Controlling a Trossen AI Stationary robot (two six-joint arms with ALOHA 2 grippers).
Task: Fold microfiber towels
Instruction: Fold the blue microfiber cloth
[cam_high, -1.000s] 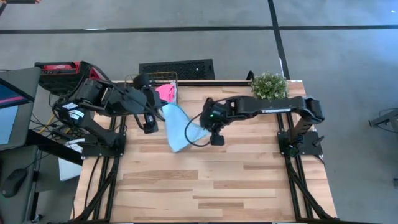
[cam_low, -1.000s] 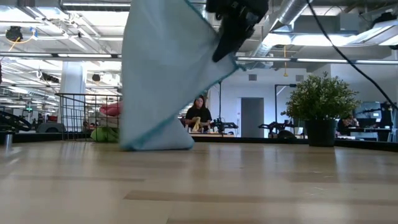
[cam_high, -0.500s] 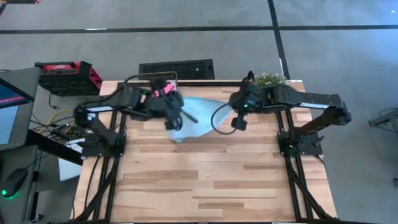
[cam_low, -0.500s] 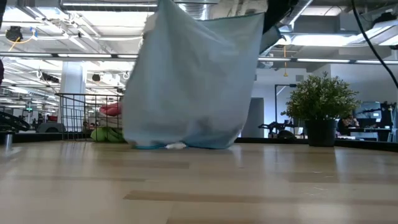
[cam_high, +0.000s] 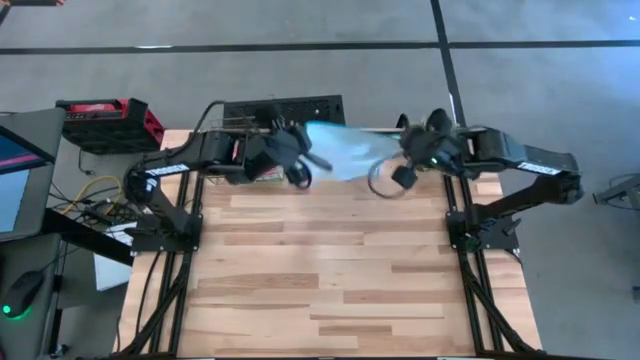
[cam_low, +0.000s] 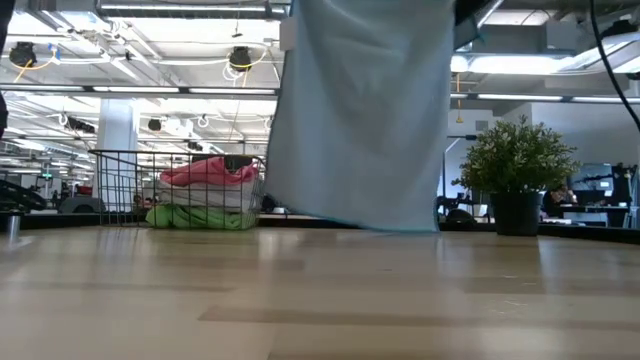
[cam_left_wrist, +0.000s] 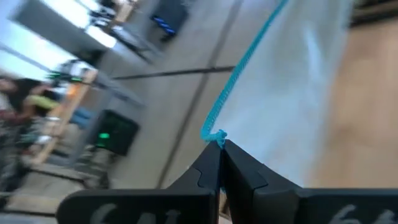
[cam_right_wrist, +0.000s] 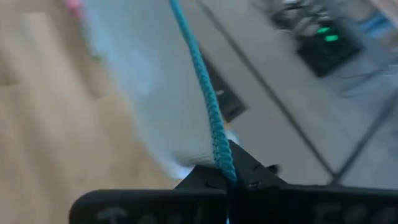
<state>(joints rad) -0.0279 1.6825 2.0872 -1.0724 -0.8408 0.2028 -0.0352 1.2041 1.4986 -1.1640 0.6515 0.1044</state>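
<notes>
High view shows left gripper (cam_high: 297, 172) and right gripper (cam_high: 401, 176) each clamped on a corner of the teal-blue towel (cam_high: 343, 152) — stretched taut between their jaws, likely to flatten it for folding.

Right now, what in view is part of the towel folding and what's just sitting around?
Part of the job:
- light blue towel, held up between left claw and right claw, both shut on its edge

Just sitting around:
- pink, pale and green towels stacked in the wire basket
- potted plant
</notes>
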